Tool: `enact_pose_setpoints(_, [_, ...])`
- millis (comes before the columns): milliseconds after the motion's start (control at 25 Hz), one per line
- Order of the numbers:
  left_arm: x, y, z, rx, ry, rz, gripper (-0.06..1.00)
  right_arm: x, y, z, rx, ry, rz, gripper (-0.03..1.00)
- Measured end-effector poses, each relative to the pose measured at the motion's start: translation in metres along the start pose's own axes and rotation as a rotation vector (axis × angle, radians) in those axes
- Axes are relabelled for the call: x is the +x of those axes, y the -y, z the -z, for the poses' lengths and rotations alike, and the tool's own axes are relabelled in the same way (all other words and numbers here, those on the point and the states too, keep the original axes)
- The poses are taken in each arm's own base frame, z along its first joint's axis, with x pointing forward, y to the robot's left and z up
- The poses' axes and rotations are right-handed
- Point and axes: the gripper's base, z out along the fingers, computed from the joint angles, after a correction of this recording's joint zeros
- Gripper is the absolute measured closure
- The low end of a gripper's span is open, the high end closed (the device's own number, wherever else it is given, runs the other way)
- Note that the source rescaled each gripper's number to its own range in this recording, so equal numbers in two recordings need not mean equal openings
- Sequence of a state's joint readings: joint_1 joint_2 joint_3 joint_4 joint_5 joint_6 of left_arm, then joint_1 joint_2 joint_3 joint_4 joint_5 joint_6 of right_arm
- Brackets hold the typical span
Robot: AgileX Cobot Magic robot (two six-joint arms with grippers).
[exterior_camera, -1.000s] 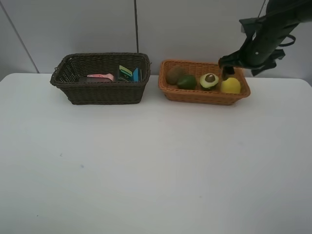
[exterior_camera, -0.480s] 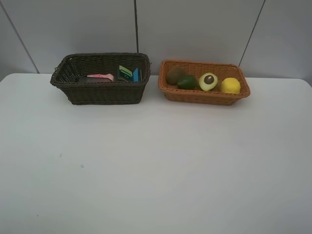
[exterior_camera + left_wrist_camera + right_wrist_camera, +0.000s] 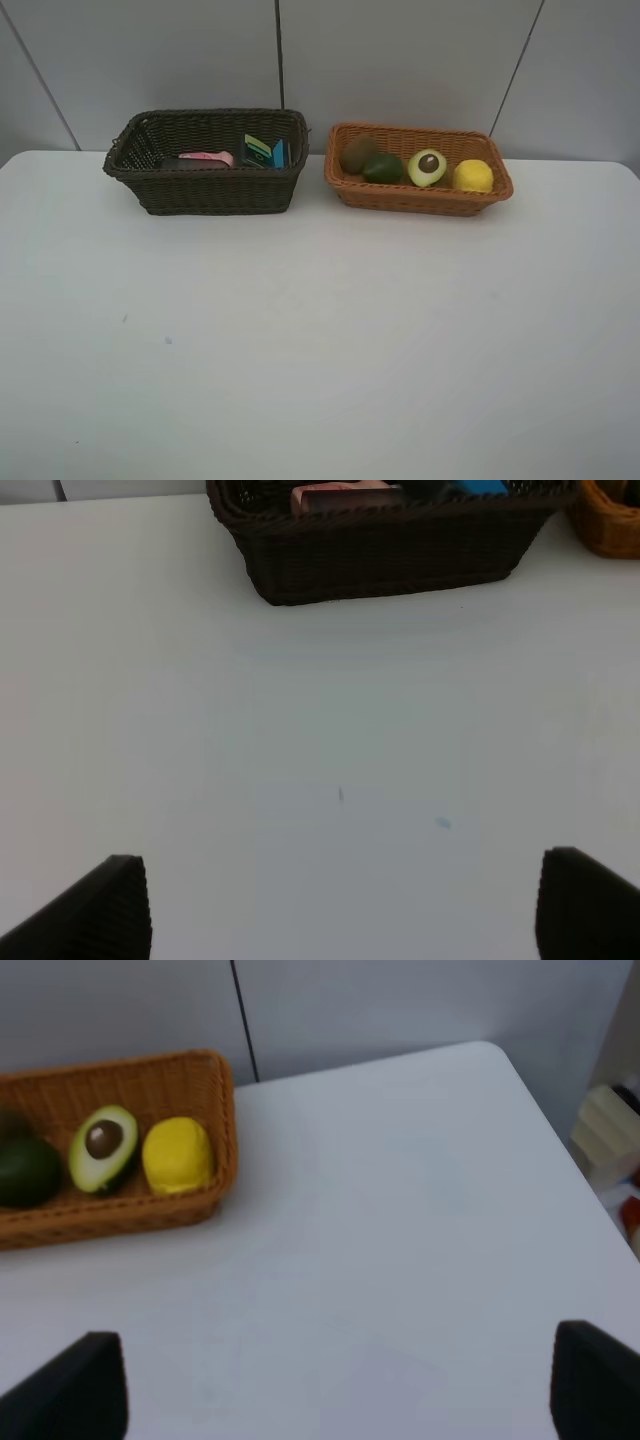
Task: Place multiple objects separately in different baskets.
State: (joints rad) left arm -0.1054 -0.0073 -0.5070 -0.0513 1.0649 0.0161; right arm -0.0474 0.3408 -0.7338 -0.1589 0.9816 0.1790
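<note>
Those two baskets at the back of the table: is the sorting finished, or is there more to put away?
It looks finished. The orange-tan basket holds the kiwi, green fruit, halved avocado and lemon. The dark brown basket holds the pink bottle and other items. Both grippers, left and right, are open and empty. Nothing loose remains on the table.

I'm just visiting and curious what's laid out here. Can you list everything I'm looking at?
dark brown basket: one, back left of the table
pink bottle: one, lying inside the dark brown basket
green and blue items: number unclear, in the dark brown basket's right end
orange basket: one, back right
kiwi: one, brown, orange basket's left end
green fruit: one, beside the kiwi
avocado half: one, pit showing, middle-right
lemon: one, yellow, right end
table: one, white
left gripper: open, above bare table
right gripper: open, above bare table
</note>
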Motion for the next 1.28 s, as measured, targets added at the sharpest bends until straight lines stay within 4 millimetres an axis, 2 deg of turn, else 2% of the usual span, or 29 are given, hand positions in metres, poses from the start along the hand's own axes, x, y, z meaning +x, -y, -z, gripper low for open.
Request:
enact_pose_setpoints(280, [0.0, 0.0, 0.0, 0.0, 0.0, 0.0, -0.05, 0.038, 0.009, 0.048, -0.025, 0.157, -0.008, -0.03])
enact_pose_setpoints(440, [0.0, 0.0, 0.0, 0.0, 0.0, 0.0, -0.05, 0.047, 0.012, 0.06, -0.019, 0.221, -0.01, -0.03])
enact_pose_setpoints(840, [0.0, 0.0, 0.0, 0.0, 0.0, 0.0, -0.05, 0.048, 0.012, 0.059, -0.021, 0.215, -0.009, -0.03])
enact_pose_setpoints(1280, [0.0, 0.0, 0.0, 0.0, 0.0, 0.0, -0.05, 0.074, 0.008, 0.019, -0.015, 0.047, 0.011, -0.03])
